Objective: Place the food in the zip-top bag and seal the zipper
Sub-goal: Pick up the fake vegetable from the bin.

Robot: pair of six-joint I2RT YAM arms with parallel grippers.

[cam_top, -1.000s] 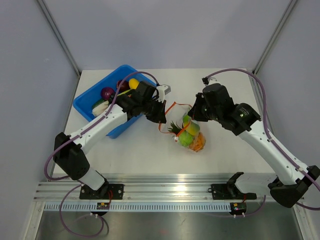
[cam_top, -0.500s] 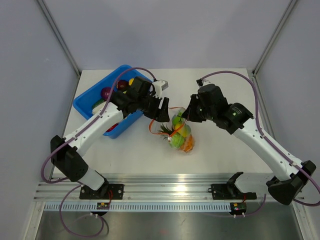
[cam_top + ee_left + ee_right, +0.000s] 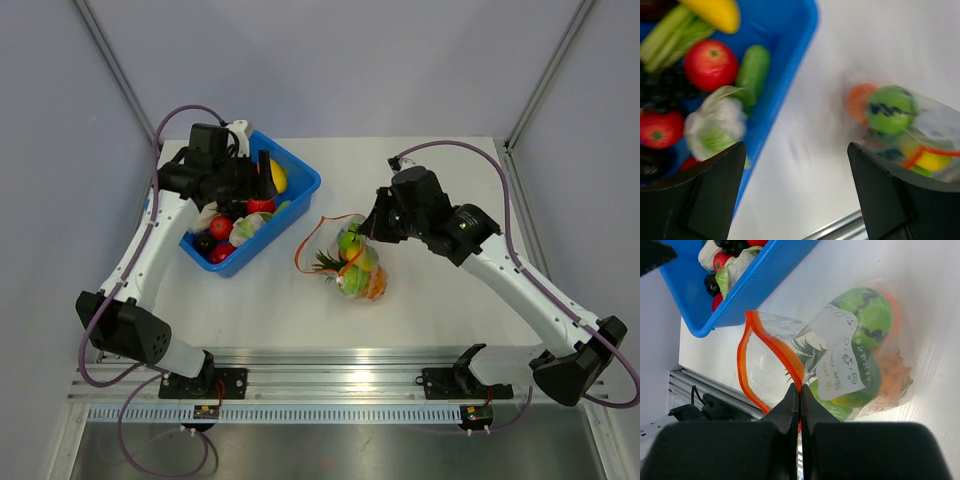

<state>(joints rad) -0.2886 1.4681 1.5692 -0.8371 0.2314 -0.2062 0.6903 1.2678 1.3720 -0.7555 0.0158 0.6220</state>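
The zip-top bag (image 3: 352, 262) lies on the white table, holding food: green apples (image 3: 862, 315), an orange (image 3: 373, 287) and a leafy pineapple top. Its white label (image 3: 845, 360) faces up. The zipper (image 3: 747, 352) forms an open orange loop. My right gripper (image 3: 800, 388) is shut on the zipper's near end, seen from above as the right gripper (image 3: 371, 229) at the bag's top. My left gripper (image 3: 262, 178) hangs open over the blue bin, apart from the bag. Between the left gripper's (image 3: 796, 146) fingers there are the bin's rim and bare table.
The blue bin (image 3: 300, 190) stands at the back left with more food: red pieces (image 3: 710, 65), a cauliflower (image 3: 715, 127), a green cucumber (image 3: 752, 72) and a yellow piece (image 3: 278, 178). A metal rail (image 3: 340, 385) runs along the near edge. Grey walls enclose the table.
My left gripper has let go of the zipper, opened, and swung back left over the blue bin. The right gripper, still shut on the zipper, has shifted the bag slightly left.
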